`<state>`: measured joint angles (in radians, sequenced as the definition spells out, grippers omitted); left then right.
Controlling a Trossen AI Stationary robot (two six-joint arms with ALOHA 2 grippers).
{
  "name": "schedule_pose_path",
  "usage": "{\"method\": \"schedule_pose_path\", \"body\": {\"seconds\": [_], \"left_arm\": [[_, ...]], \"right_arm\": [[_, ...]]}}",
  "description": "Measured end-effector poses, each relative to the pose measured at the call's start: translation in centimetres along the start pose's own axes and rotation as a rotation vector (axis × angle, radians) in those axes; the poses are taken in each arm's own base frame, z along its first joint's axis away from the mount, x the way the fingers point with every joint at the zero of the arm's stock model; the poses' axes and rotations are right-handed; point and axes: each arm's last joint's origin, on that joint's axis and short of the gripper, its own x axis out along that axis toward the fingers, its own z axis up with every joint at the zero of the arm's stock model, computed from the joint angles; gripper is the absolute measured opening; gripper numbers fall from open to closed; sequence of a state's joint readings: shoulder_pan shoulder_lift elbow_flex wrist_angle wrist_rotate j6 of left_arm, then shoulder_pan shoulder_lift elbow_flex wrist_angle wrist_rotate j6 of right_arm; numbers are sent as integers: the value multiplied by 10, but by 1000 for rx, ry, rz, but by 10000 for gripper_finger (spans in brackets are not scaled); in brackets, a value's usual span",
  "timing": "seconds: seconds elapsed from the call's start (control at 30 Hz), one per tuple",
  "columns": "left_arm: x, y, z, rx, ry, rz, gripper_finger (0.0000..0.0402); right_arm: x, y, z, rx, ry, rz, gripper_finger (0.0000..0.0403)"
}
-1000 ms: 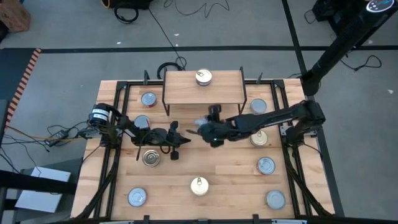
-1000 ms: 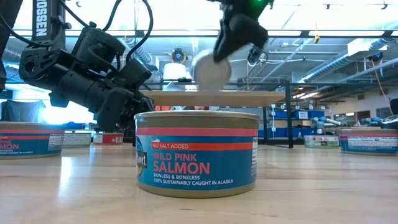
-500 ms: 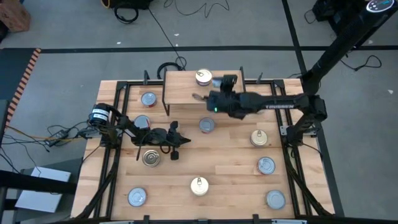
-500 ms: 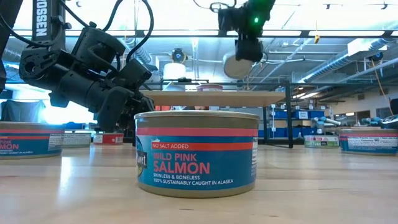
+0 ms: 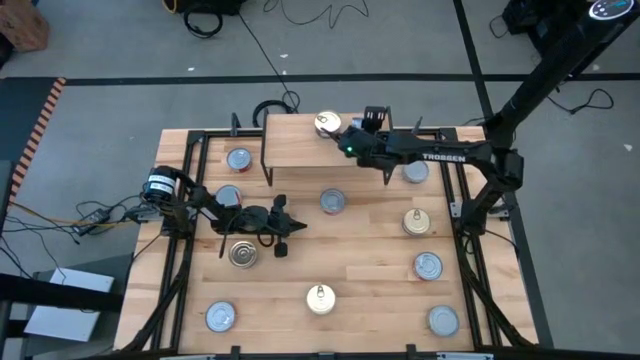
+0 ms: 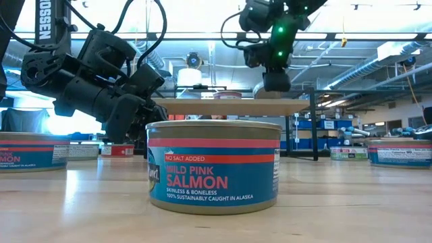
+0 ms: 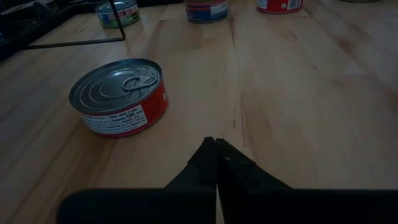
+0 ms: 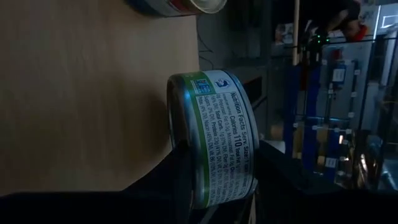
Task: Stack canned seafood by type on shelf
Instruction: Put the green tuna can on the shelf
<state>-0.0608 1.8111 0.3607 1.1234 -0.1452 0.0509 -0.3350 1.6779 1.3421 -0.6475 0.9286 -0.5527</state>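
Green-labelled can (image 8: 214, 140) sits clamped in my right gripper (image 5: 350, 143) over the shelf (image 5: 300, 150), beside the can there (image 5: 327, 124); I'd lower flat, then release; left gripper (image 5: 283, 222) waits pinched shut.

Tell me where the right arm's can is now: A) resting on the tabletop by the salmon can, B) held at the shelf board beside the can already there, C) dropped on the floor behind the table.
B: the right gripper is shut on the green-labelled can at the shelf board, just beside the gold-topped can already standing there.
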Motion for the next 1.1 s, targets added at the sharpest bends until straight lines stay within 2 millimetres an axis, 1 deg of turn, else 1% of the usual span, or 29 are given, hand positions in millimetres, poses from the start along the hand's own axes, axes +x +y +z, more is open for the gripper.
{"method": "schedule_pose_path", "body": {"seconds": [0.07, 0.23, 0.37, 0.73, 0.97, 1.1], "left_arm": [[0, 0, 0, 0, 0, 0, 2], [0, 0, 0, 0, 0, 0, 2], [0, 0, 0, 0, 0, 0, 2], [0, 0, 0, -2, 0, 0, 2], [0, 0, 0, -3, 0, 0, 2], [0, 0, 0, -3, 0, 0, 2]], "right_arm": [[3, -2, -1, 13, -2, 11, 145], [7, -3, -3, 23, 1, 23, 177], [9, -3, -3, 22, -12, 60, 190], [9, -3, -7, -18, 11, 91, 196], [5, -15, -10, -15, 53, 104, 197], [5, -21, -12, 18, 66, 125, 203]]}}
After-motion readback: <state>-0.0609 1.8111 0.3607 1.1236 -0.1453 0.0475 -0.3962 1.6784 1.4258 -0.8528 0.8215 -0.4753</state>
